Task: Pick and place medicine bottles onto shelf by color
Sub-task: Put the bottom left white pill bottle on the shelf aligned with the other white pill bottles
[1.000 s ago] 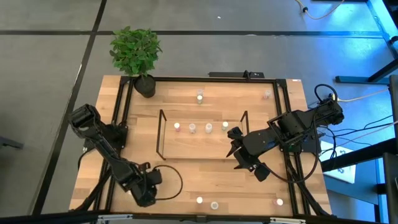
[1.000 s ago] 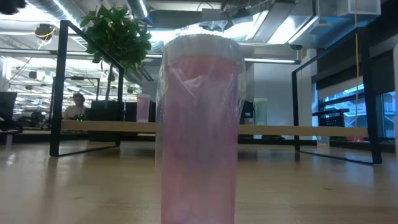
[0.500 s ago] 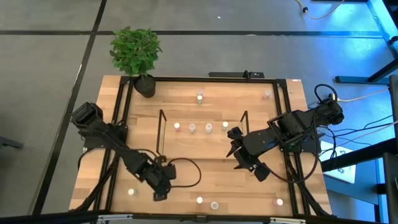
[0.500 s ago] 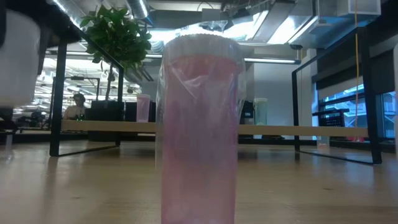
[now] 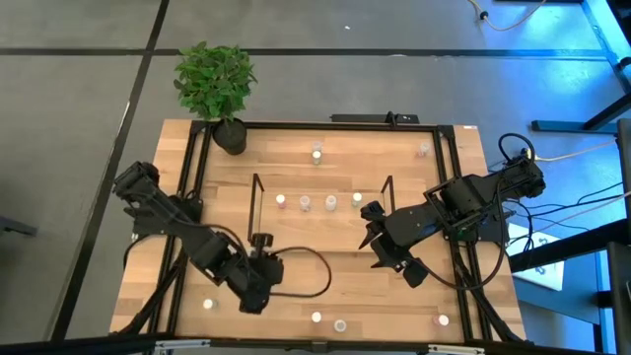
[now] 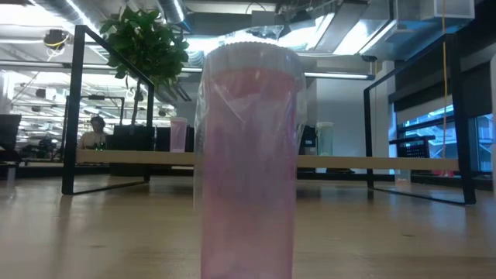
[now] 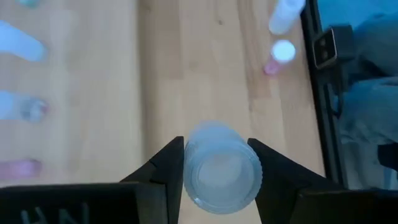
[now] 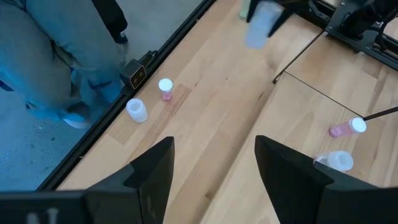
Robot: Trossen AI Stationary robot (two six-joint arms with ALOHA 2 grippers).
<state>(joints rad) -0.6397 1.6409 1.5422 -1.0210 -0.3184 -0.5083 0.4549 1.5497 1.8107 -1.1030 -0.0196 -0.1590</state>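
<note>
Left jaws (image 7: 214, 163) clamped on a clear bottle (image 7: 222, 175), sitting right between them. Best to keep it upright and carry it slowly to the shelf (image 5: 258, 212), beside its own color. Right jaws (image 8: 214, 163) apart, empty, waiting.

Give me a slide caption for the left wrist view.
Left gripper clamped on a clear medicine bottle above the wooden table.

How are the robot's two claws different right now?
The left gripper is shut on a clear bottle; the right gripper is open and empty. In the high view the left sits near the table's front, the right beside the shelf. Both have dark fingers.
</note>
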